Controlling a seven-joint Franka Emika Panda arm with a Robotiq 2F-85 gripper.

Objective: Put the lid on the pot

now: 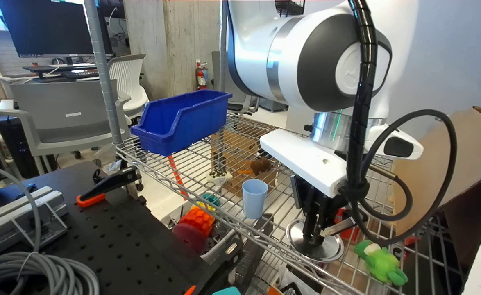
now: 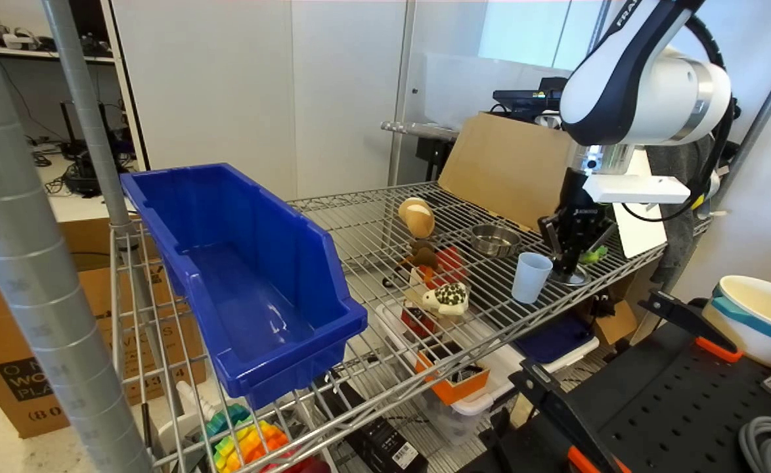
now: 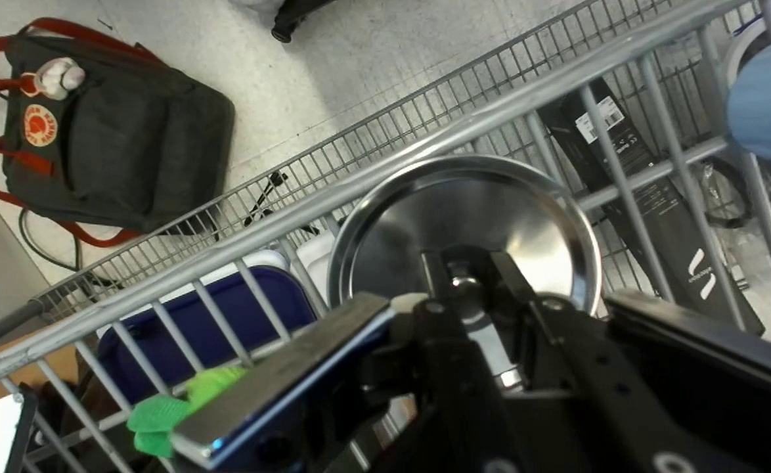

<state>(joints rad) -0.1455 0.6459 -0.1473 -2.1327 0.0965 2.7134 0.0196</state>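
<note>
The lid point(image 3: 464, 210) is a round shiny silver disc by the front rail of the wire shelf. It shows in both exterior views point(image 1: 334, 249) point(image 2: 580, 280). My gripper point(image 3: 469, 279) points down over its middle, fingers close together on either side of the knob, and looks shut on it. The gripper also shows in both exterior views point(image 1: 313, 241) point(image 2: 563, 268). I cannot tell whether the lid touches the shelf. The pot point(image 2: 496, 246) is a low steel pot, open at the top, farther back on the shelf in an exterior view. It does not show in the wrist view.
A light blue cup point(image 2: 531, 278) stands between the lid and the spotted turtle toy point(image 2: 450, 299). A green plush toy point(image 1: 382, 262) lies beside the lid. A large blue bin point(image 2: 241, 276) stands at the shelf's far end. A cardboard box point(image 2: 510, 171) leans behind the pot.
</note>
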